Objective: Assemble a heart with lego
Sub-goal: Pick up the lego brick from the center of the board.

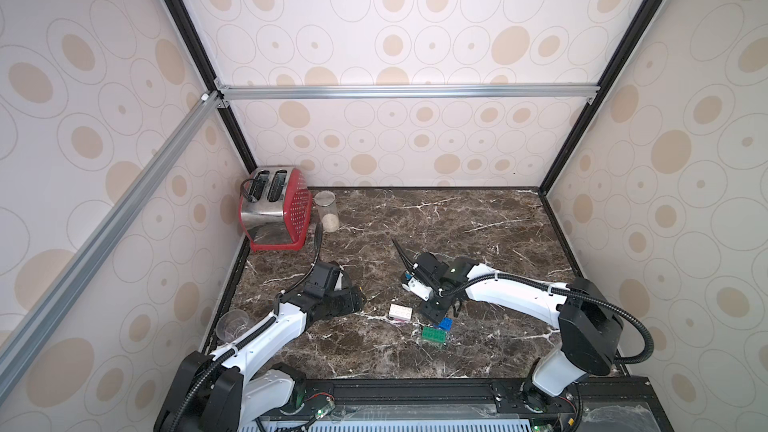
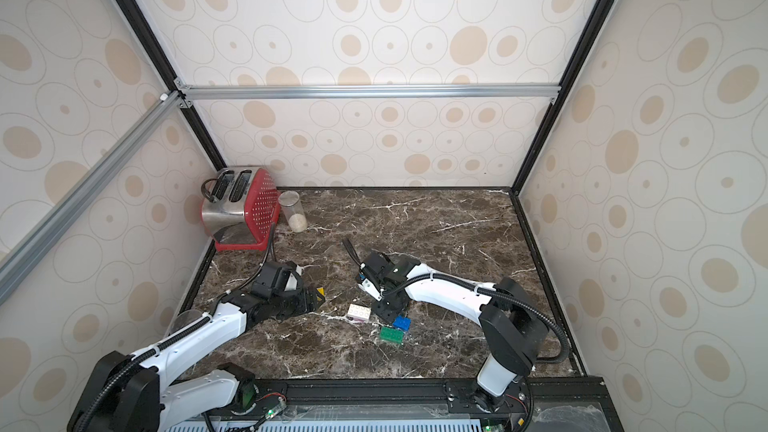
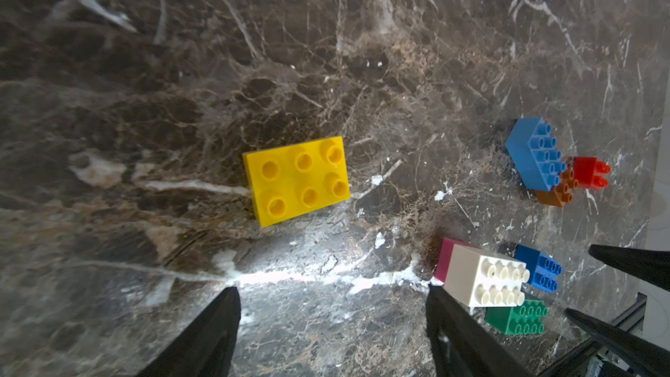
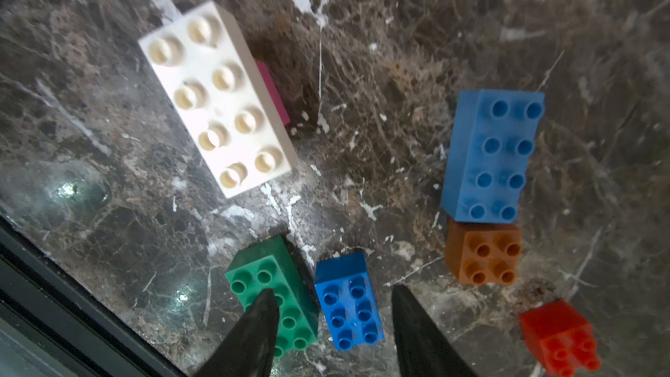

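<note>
A yellow brick (image 3: 297, 179) lies flat ahead of my left gripper (image 3: 333, 291), which is open and empty. A white brick (image 4: 217, 99) sits on a pink one (image 4: 272, 92); in both top views the white brick (image 1: 400, 312) (image 2: 359, 312) lies mid-table. My right gripper (image 4: 333, 288) hangs open over a small blue brick (image 4: 348, 302), one finger (image 4: 261, 328) overlapping the green brick (image 4: 275, 291). A longer blue brick (image 4: 489, 154), an orange one (image 4: 484, 252) and a red one (image 4: 558, 335) lie loose beside them. No heart is in view.
A red toaster (image 1: 274, 209) and a glass jar (image 1: 328, 211) stand in the back left corner. A clear plastic cup (image 1: 232, 324) sits by the left arm. Patterned walls close three sides; a black rail (image 1: 415, 388) runs along the front.
</note>
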Controlling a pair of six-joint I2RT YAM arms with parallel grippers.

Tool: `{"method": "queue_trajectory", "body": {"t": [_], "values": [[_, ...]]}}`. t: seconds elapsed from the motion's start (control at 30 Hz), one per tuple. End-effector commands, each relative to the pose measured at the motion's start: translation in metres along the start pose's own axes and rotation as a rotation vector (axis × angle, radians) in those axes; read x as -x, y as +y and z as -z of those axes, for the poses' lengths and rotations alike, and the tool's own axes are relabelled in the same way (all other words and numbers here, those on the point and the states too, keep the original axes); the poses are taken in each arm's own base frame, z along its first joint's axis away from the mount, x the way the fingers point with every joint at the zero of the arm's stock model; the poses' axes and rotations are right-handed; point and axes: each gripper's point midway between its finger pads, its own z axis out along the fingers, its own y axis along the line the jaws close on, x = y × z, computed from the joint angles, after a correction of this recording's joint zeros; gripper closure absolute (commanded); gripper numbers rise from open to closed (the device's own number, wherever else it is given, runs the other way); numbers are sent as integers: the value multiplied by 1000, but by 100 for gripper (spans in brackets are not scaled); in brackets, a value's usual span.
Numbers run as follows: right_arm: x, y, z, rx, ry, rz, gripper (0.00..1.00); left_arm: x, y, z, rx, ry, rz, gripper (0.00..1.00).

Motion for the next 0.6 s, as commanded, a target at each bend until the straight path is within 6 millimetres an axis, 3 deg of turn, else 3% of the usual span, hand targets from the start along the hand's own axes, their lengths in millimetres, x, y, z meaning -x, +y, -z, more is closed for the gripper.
{"method": "queue_trajectory", "body": {"t": [0.0, 0.33, 0.57], "values": [[-9, -5, -9, -32, 3, -124, 47, 14, -15, 2, -39, -32, -6, 20], [-26, -12, -32, -64, 57, -185, 49, 13, -15, -4, -33, -15, 1, 20], [-37, -24, -35, -95, 91, -228, 49, 12, -13, -6, -23, -8, 2, 20]]}}
